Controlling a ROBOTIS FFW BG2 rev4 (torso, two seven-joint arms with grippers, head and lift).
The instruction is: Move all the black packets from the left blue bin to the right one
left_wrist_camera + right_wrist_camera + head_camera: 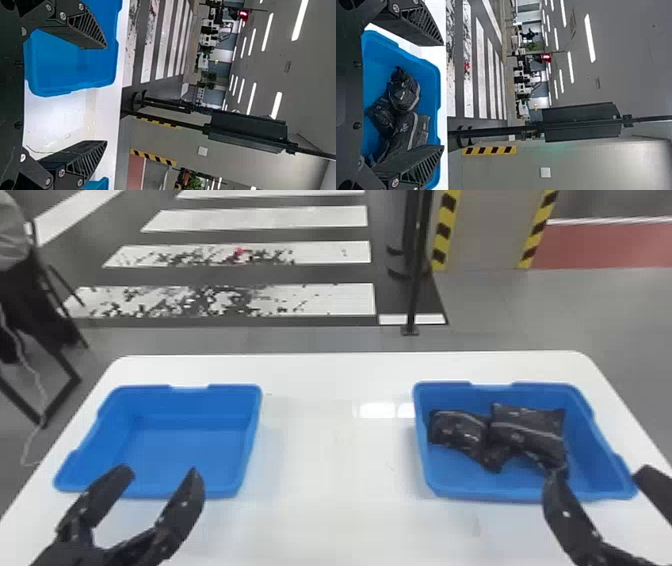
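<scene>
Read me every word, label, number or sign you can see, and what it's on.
No text here can be quoted.
Glossy black packets in the right blue plastic bin: pale marks, too small to read.
Left blue plastic bin: no lettering visible.
Yellow-and-black striped edging: stripes, no words.

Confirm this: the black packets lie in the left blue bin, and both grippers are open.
The bin is wrong: the head view shows the black packets in the right blue bin. The left gripper and right gripper are indeed open.
</scene>
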